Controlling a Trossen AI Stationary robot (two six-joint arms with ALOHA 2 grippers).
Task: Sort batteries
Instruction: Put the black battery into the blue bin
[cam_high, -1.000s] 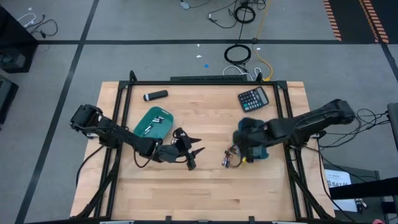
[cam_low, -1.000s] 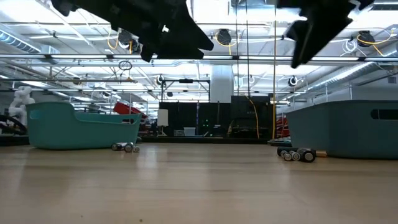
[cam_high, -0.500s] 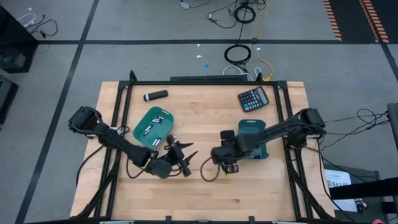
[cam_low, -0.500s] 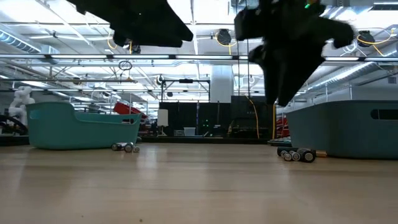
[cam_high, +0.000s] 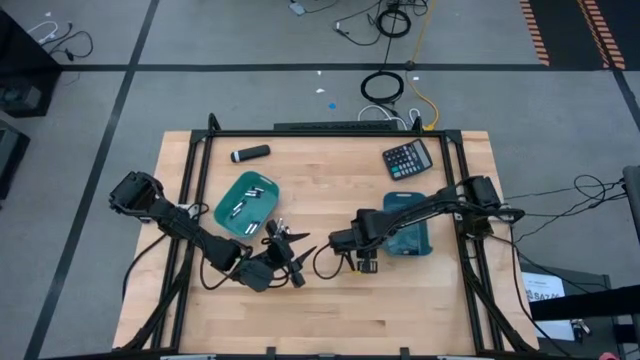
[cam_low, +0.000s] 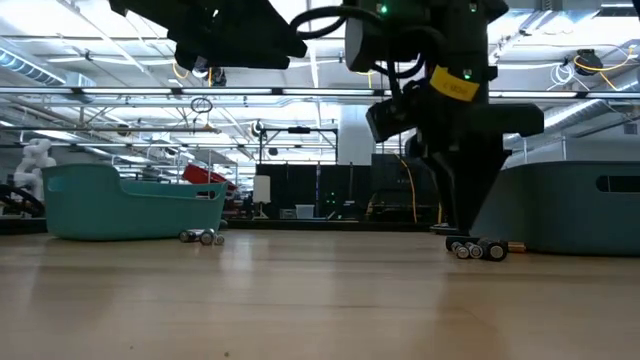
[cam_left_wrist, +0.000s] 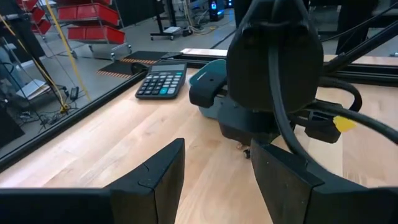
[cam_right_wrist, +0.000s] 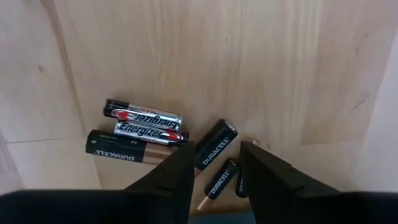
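A loose group of batteries (cam_right_wrist: 149, 134) lies on the wood in front of the right teal tray (cam_high: 410, 228): two silvery Energizer cells and several dark coppery Duracell cells. My right gripper (cam_right_wrist: 214, 148) is open and points down over them, one finger on each side of a Duracell cell (cam_right_wrist: 216, 143). In the low view the right gripper (cam_low: 470, 232) hangs just above the cells (cam_low: 478, 249). A few silvery cells rest inside the left teal tray (cam_high: 247, 203), and more (cam_high: 252, 229) lie beside it. My left gripper (cam_high: 297, 260) is open and hovers near that tray.
A black calculator (cam_high: 408, 158) lies near the far right corner and a black marker-like cylinder (cam_high: 250, 153) near the far left. Both trays stand mid-table. A black frame (cam_high: 330, 131) runs round the table. Bare wood stretches along the near side.
My right arm has swung from over the right tray toward the table's left and dropped, so its open fingers now hang low over the loose batteries. My left gripper has drifted slightly toward the near edge. No battery has moved.
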